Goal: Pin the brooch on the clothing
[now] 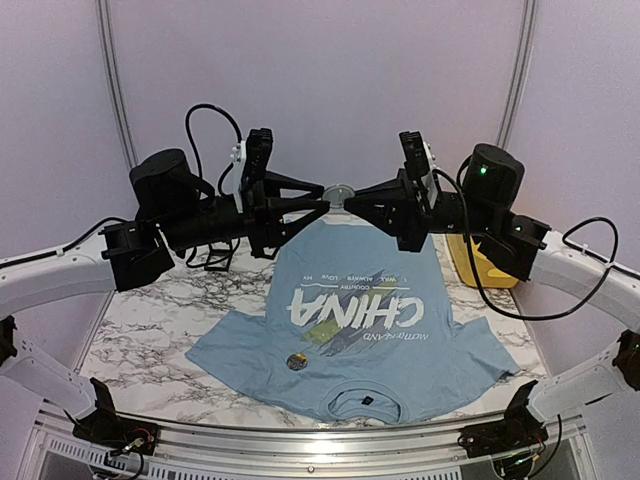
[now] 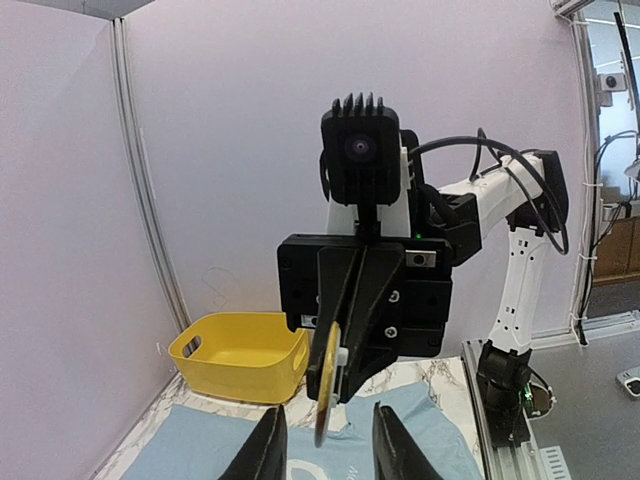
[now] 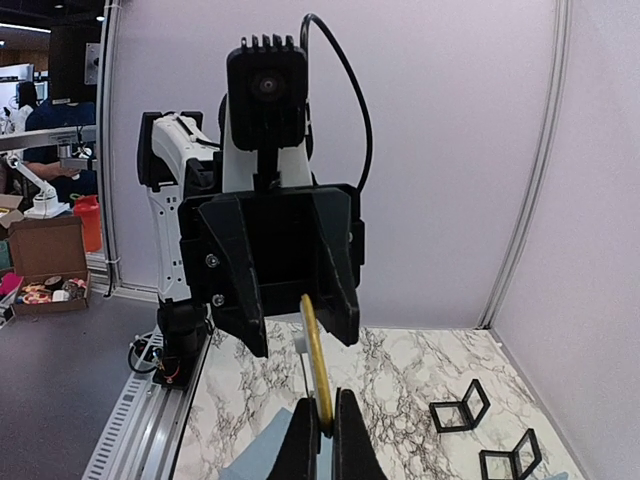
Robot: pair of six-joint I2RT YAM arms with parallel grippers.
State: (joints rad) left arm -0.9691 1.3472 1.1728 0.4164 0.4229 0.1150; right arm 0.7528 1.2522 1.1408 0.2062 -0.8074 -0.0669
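The light blue T-shirt (image 1: 365, 330) with white "CHINA" lettering lies flat on the marble table, collar toward the arms. It also shows in the left wrist view (image 2: 190, 445) and the right wrist view (image 3: 255, 455). Both arms are raised above its far hem, and their grippers meet tip to tip. My right gripper (image 3: 322, 432) is shut on the rim of a round gold brooch (image 3: 318, 365) and holds it edge-on in the air. My left gripper (image 2: 328, 442) is open. Its fingers (image 2: 266, 445) straddle the brooch (image 2: 326, 385) without touching it. From above the brooch (image 1: 340, 190) sits between the left gripper (image 1: 322, 203) and the right gripper (image 1: 354, 200).
A second small round brooch-like disc (image 1: 296, 362) lies on the shirt's chest near the collar. A yellow bin (image 1: 480, 262) stands at the right of the table, also in the left wrist view (image 2: 240, 355). Small black frame stands (image 3: 462, 405) stand on the marble.
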